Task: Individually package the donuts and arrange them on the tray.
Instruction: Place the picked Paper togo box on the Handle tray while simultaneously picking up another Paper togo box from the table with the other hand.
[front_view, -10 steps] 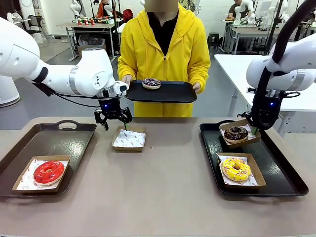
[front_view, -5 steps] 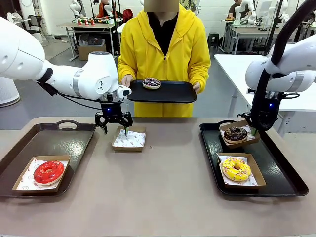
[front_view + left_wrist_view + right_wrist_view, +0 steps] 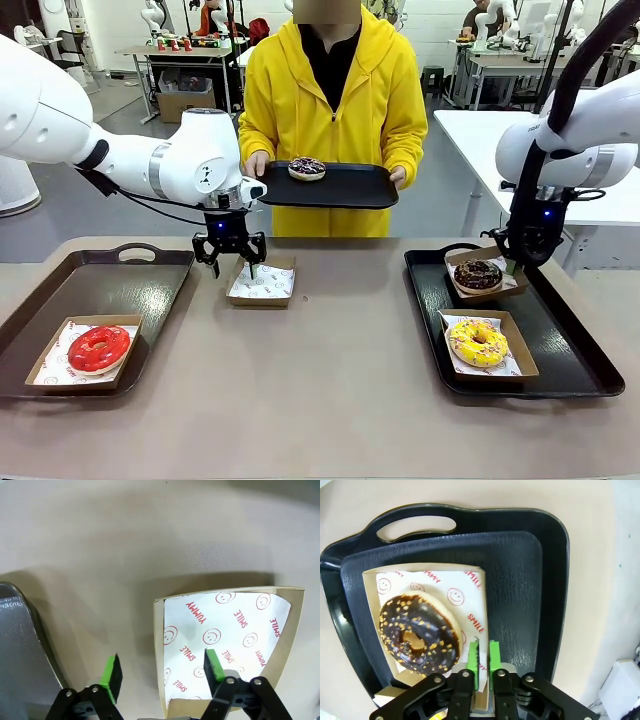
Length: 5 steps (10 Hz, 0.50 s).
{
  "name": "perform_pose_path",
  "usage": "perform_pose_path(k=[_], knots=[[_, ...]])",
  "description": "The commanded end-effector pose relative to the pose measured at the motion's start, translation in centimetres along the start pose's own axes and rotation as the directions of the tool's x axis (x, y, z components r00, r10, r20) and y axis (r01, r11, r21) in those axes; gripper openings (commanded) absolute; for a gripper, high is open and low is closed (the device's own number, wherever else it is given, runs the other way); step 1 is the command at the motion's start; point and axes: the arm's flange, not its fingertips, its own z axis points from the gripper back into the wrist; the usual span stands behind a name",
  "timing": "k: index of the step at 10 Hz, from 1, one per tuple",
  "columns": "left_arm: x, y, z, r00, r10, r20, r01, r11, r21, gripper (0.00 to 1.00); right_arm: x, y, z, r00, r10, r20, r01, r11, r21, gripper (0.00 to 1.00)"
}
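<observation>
Left gripper (image 3: 160, 662) has sunk lower, jaws spread astride one wall of the empty box (image 3: 225, 630), placed to pinch it. Right gripper (image 3: 483, 656) is opening to release the boxed chocolate donut's (image 3: 417, 640) carton on the right tray (image 3: 520, 580). Purple donut (image 3: 306, 168) waits unboxed on the person's tray (image 3: 350, 190).

Empty box (image 3: 261, 281) at table (image 3: 330, 390) centre, toward 12 o'clock. Left tray (image 3: 110, 275) at 9 o'clock; boxed donut (image 3: 98, 347) in its near corner. Right tray (image 3: 560, 345) at 3 o'clock; two boxed donuts on it, one (image 3: 478, 274) behind other (image 3: 478, 342). Person's tray (image 3: 350, 187) beyond far table edge at 12 o'clock; fourth donut (image 3: 306, 168) on its left part. Left gripper (image 3: 231, 262) straddles empty box's wall. Right gripper (image 3: 484, 663) at rear box's edge.
</observation>
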Motion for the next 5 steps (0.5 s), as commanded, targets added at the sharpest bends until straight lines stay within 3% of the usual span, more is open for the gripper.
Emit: perform_pose_path(k=[1,2,3,4,5], knots=[[0.03,-0.03,0.07,0.999,0.032,-0.014,-0.032,0.999,0.01,0.0,-0.24,0.25,-0.19,1.0,-0.002,-0.007,0.002,1.0,-0.013,1.0],[0.07,0.0,0.09,0.999,0.034,-0.018,-0.033,0.999,0.007,0.35,-0.23,0.23,-0.15,1.0,-0.004,-0.007,0.004,1.0,-0.008,0.65],[0.12,0.02,0.14,0.999,0.037,-0.019,-0.036,0.999,0.003,0.0,-0.22,0.22,-0.11,1.0,-0.006,-0.005,0.006,1.0,-0.004,1.0],[0.13,0.03,0.16,0.999,0.038,-0.021,-0.038,0.999,0.001,0.0,-0.22,0.22,-0.12,1.0,-0.006,-0.004,0.006,1.0,0.001,0.87],[0.18,0.04,0.15,0.999,0.038,-0.024,-0.038,0.999,0.001,0.0,-0.22,0.18,-0.16,1.0,-0.006,-0.006,0.006,1.0,0.003,1.0]])
